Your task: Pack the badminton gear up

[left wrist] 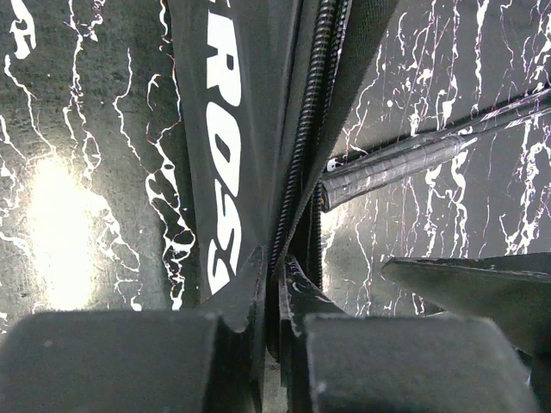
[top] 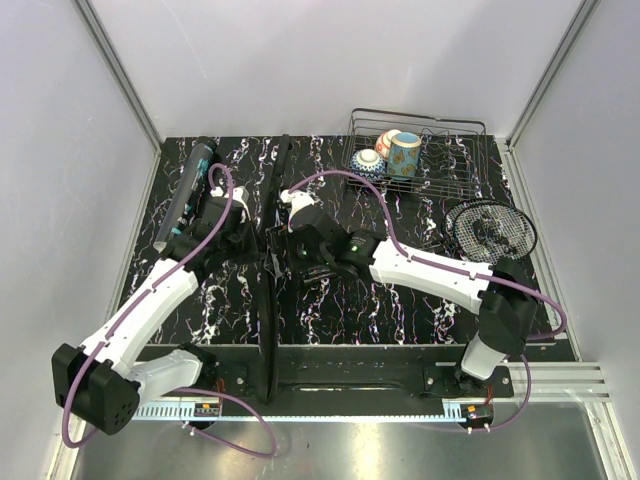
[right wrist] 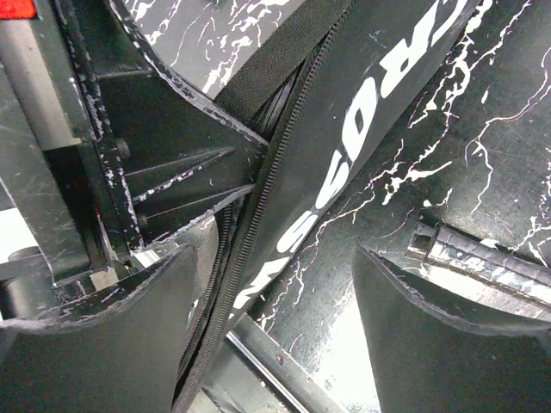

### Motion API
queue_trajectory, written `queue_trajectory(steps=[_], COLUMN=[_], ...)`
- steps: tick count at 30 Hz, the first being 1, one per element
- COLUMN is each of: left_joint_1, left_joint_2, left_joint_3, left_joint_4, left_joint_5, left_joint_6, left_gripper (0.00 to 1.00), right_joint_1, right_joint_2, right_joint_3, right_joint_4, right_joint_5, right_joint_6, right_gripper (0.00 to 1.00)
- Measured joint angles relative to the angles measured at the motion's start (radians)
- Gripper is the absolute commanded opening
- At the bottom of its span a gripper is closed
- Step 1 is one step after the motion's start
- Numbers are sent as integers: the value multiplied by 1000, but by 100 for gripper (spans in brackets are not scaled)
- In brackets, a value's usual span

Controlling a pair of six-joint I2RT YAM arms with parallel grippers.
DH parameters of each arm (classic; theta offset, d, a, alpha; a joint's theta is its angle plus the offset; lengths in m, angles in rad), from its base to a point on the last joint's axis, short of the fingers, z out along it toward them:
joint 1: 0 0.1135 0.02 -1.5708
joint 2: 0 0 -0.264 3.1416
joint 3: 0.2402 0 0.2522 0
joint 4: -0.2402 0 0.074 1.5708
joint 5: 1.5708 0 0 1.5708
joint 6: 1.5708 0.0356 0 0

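Note:
The long black bag [top: 268,300] with white lettering lies lengthwise down the middle of the table. My left gripper [top: 243,237] is shut on the bag's zipper edge [left wrist: 297,172], and the fingertips [left wrist: 251,280] pinch the fabric. My right gripper [top: 298,247] stands open just right of it. Its left finger [right wrist: 129,318] rests by the bag's zipper edge [right wrist: 258,206], and bare table shows between the jaws. The black racket has its strung head [top: 490,230] at the far right and its wrapped handle end [right wrist: 482,258] beside my right finger. A dark tube [top: 190,190] lies at the left wall.
A wire basket [top: 455,165] with painted cups [top: 398,152] stands at the back right. The marbled black table [top: 400,320] is walled in on three sides. A black rail [top: 350,370] runs along the near edge by the arm bases.

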Motion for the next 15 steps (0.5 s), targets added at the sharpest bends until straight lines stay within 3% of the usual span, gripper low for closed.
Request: queue_trajectory(steps=[8,15], left_joint_1=[0,0], left_joint_2=[3,2], left_joint_3=[1,3], left_joint_4=[0,0], left_joint_5=[6,14], left_joint_6=[-10,-19], left_gripper=[0,0], right_joint_1=[0,0], right_joint_2=[0,48], right_joint_3=[13,42], right_joint_4=[-6,-6], right_joint_5=[26,44], right_joint_6=[0,-3], right_gripper=[67,64])
